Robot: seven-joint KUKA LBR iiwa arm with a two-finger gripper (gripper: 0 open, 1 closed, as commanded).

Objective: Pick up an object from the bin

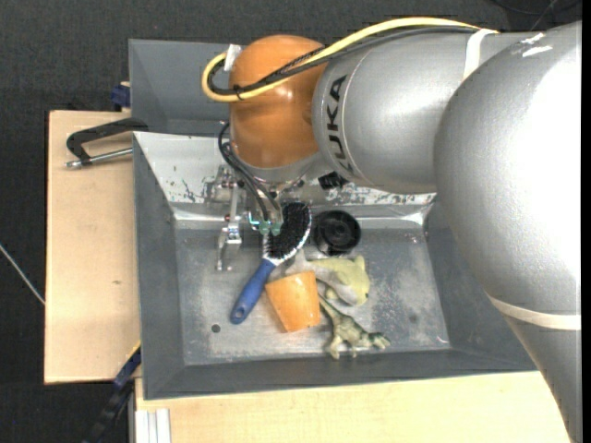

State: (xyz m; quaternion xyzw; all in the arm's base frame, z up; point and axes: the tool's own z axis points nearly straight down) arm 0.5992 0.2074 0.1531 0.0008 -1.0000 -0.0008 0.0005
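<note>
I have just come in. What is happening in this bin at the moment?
The robot arm's gripper hangs low in the grey bin, near the back wall. It is right beside the black bristle head of a blue-handled brush. Nothing can be seen held yet. An orange cup, a black round piece, a pale crumpled thing and a small green toy figure lie close by.

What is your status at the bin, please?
Gripper low at the back of the bin, beside the brush. Brush lies slanted on the floor. Orange cup close beside its handle; black ring by the bristles.
</note>
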